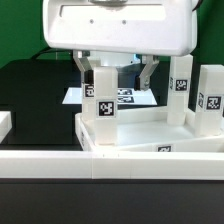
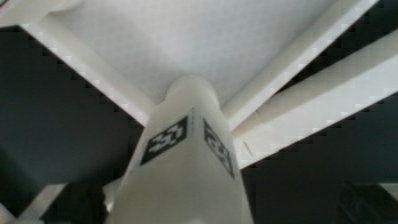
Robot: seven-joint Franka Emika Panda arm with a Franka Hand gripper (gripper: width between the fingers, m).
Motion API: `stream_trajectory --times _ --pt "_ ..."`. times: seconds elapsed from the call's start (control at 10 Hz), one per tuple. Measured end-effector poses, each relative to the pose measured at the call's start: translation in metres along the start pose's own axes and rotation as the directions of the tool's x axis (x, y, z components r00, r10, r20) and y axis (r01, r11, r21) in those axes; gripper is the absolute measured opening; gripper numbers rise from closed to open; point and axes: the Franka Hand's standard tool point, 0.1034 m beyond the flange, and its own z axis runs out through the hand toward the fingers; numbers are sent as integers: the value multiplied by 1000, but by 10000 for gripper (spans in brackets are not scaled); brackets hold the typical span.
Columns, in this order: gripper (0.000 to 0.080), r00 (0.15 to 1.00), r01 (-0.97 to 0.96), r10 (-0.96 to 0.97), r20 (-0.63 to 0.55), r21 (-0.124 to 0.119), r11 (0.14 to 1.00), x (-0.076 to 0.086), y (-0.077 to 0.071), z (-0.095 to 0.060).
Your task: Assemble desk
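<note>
The desk's white rimmed tabletop (image 1: pixel 150 138) lies flat at the exterior view's middle right. A white square leg (image 1: pixel 103 92) with a black-and-white tag stands upright at its near left corner. My gripper (image 1: pixel 117 72) hangs over that leg, open. Its fingers (image 1: pixel 148 72) straddle the leg's top without touching it, the leg nearer the left finger. In the wrist view the same leg (image 2: pixel 178 150) rises toward the camera with tags on two faces, and the tabletop (image 2: pixel 196 40) spreads out behind it. Two more tagged legs (image 1: pixel 180 90) (image 1: pixel 210 100) stand upright at the tabletop's right side.
The marker board (image 1: pixel 125 97) lies on the black table behind the tabletop. A long white rail (image 1: pixel 90 162) runs across the front, close to the tabletop's near rim. A small white piece (image 1: pixel 5 124) shows at the exterior view's left edge.
</note>
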Motion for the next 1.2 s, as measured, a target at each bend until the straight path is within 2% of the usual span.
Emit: stream_trajectory --times 0.2,0.4,0.6,0.7,0.8,1.0,1.1,1.2 --pt "649 980 197 -197 0 -9 980 0 1 1" --pt "649 924 381 -381 3 -11 924 0 2 1" --pt "649 881 474 -474 5 -12 881 2 7 1" --pt "649 839 544 -544 9 -19 839 3 8 1" --pt "649 835 551 -551 9 -20 834 3 8 1" --pt "391 836 549 -549 9 -20 836 3 9 1" --pt "391 836 549 -549 9 -20 836 3 9 1" --pt "289 836 549 -549 9 -20 836 3 9 1"
